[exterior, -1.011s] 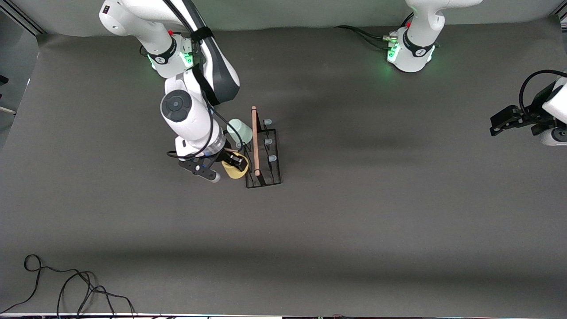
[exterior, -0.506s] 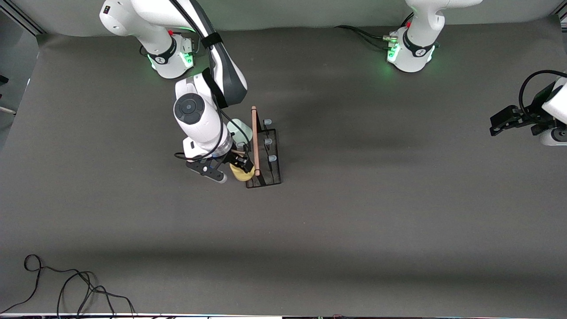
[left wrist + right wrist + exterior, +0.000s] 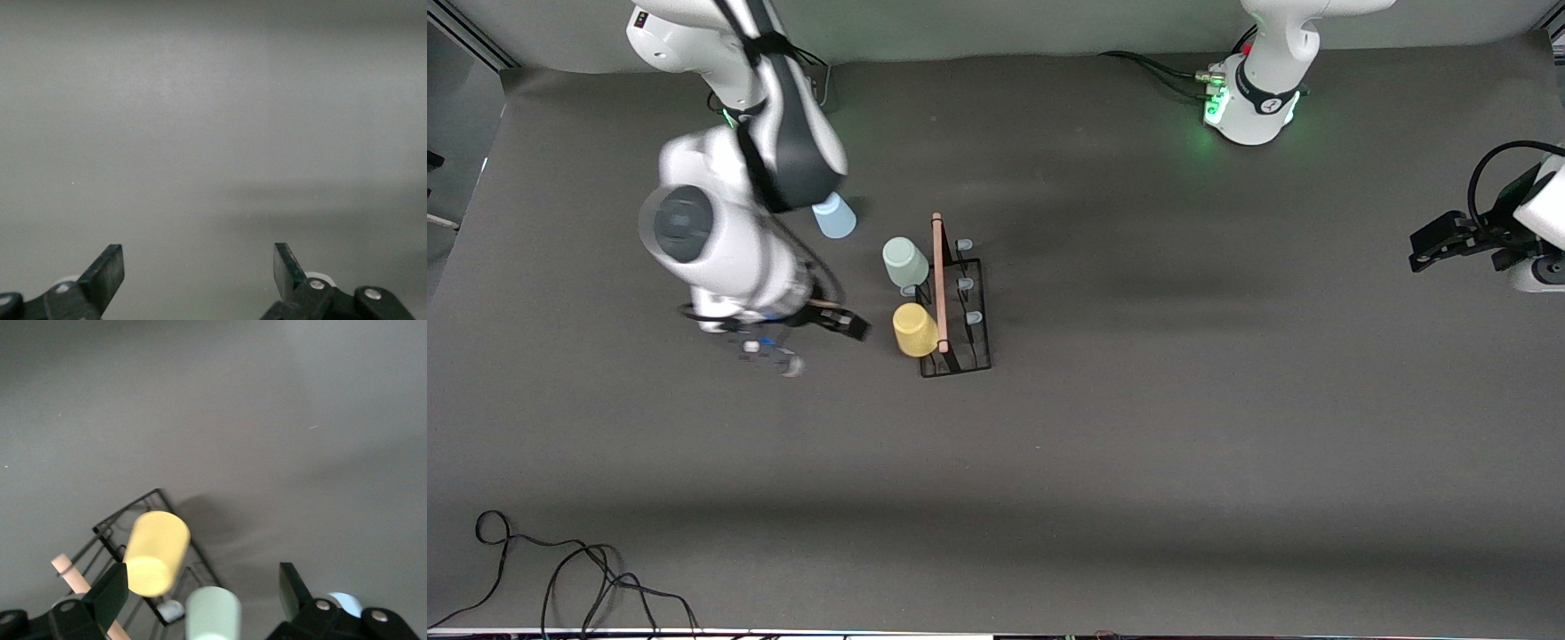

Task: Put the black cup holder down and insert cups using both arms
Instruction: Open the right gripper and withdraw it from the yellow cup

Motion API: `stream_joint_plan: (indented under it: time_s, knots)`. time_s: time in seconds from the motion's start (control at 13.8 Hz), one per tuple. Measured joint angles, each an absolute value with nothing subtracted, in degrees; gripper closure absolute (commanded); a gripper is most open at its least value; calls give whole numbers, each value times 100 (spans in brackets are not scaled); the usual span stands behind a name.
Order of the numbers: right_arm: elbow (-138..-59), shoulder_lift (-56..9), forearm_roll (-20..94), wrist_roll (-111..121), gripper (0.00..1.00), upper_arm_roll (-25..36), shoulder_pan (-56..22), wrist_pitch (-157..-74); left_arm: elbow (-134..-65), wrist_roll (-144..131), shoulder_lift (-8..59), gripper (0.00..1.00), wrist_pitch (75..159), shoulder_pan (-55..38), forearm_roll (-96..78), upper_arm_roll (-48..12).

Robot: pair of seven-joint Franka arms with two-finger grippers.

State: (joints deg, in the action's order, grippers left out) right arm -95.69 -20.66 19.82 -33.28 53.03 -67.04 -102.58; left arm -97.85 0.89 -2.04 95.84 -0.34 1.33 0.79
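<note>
No brand, label or writing can be read on anything here.

The right gripper [image 3: 818, 324] hangs over bare table with its fingers [image 3: 110, 593] spread wide and nothing between them; it touches nothing. Closest to it, toward the left arm's end of the table, is the yellow cup [image 3: 915, 330], hung upside down on a peg of the black cup holder [image 3: 958, 307], free of the fingers. Next along the same side of the rack, farther from the front camera, the grey-green cup [image 3: 904, 261] sits on another peg in the same way. The wooden handle [image 3: 938, 282] runs along the top of the rack just beside both cups, and the pegs [image 3: 966, 284] on the rack's other flank are bare. The light blue cup [image 3: 834, 216] stands on the table apart from the rack, close under the right arm's elbow.

The left gripper [image 3: 1436, 246] waits well apart at its own end of the table, fingers [image 3: 107, 270] wide apart and empty, above plain grey surface.
</note>
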Motion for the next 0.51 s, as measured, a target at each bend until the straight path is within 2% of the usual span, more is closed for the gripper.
stream_joint_plan:
  time_s: [0.22,0.51]
  knots:
    - [-8747,-1889,1762,-2580,0,6024,-6682,-9005,-9786,90,-203,0,9580,-35,133,76]
    - [-8369,-1728,1721,-1267,0,7033,-6636,-8326,-9786,90,-202,0,9580,-36,133,74]
